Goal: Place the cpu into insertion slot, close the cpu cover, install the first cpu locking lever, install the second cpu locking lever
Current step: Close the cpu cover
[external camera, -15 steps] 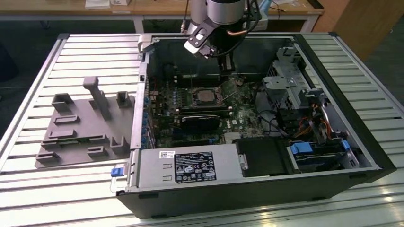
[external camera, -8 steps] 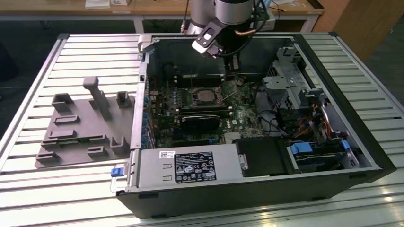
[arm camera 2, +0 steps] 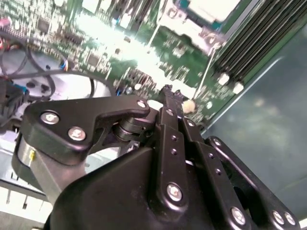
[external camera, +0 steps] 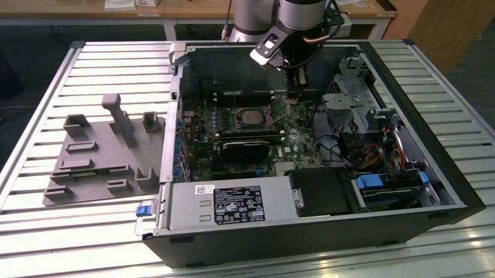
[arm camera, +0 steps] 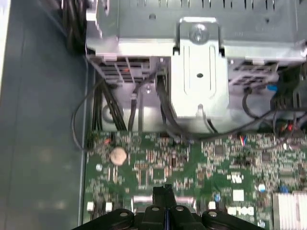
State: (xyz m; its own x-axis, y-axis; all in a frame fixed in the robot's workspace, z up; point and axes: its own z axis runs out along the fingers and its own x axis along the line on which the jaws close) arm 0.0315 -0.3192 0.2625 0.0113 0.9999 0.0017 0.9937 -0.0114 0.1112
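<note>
In the exterior view my gripper (external camera: 296, 95) hangs inside the open computer case, fingers pointing down at the green board just off the exterior view's right of the insertion slot (external camera: 248, 116). The slot shows a shiny metal rim around a grey centre. In the second wrist view the cpu (arm camera 2: 211, 7) looks pale and flat inside the cpu cover (arm camera 2: 184, 24), a silver frame lying down over it. A thin locking lever (arm camera 2: 206, 67) slants up beside the slot, close to my fingertips. My gripper (arm camera 2: 168, 92) is shut with nothing in it; its tips (arm camera: 165, 189) stand over the board.
The case's walls (external camera: 179, 75) enclose the work. A metal drive cage (arm camera: 199, 72) with black cables (arm camera: 103, 108) stands close by. A black heatsink block (external camera: 247, 147) and a power supply (external camera: 232, 205) lie nearer the front. A grey fixture plate (external camera: 101, 156) sits outside at the exterior view's left.
</note>
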